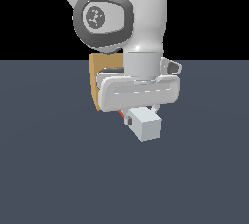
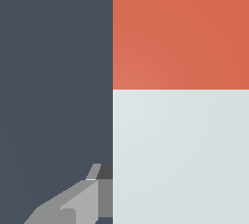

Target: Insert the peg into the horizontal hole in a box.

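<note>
Below the arm's wrist, the gripper (image 1: 142, 112) is clamping the peg (image 1: 144, 123) and holding it clear of the dark floor (image 1: 48, 169). Its pale grey end is facing the exterior camera; its red-orange end (image 1: 120, 114) is pointing toward the box (image 1: 103, 65), which is standing just behind the gripper. The hole is sitting hidden from both views.

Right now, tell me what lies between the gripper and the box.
Nothing shows: in the exterior view the gripper, holding the peg, overlaps the box behind it. No gap is visible.
</note>
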Tool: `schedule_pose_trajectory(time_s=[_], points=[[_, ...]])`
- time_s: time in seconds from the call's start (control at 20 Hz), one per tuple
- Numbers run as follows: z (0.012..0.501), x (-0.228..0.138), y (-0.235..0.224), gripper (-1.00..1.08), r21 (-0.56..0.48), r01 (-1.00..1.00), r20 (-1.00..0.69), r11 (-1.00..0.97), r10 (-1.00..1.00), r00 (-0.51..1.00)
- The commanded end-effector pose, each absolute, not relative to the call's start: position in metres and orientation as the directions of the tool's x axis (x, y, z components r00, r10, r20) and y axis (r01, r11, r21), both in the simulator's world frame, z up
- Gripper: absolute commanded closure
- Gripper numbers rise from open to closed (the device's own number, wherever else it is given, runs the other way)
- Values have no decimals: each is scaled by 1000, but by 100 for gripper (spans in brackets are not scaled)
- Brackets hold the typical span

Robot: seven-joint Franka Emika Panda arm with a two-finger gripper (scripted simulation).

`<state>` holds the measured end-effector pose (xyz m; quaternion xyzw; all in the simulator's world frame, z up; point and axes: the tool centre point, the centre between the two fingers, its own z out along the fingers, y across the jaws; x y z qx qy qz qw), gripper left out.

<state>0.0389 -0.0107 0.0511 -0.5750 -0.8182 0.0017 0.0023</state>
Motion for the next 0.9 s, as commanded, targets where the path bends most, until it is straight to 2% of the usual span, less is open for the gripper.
schedule_pose_trajectory(time_s=[0.0, 0.25, 0.85], points=[[63, 38, 8, 108, 0, 941, 0, 337, 941, -337], [72, 36, 28, 108, 0, 942, 0, 336, 942, -336], [76, 40, 30, 108, 4, 942, -1, 336, 942, -336]])
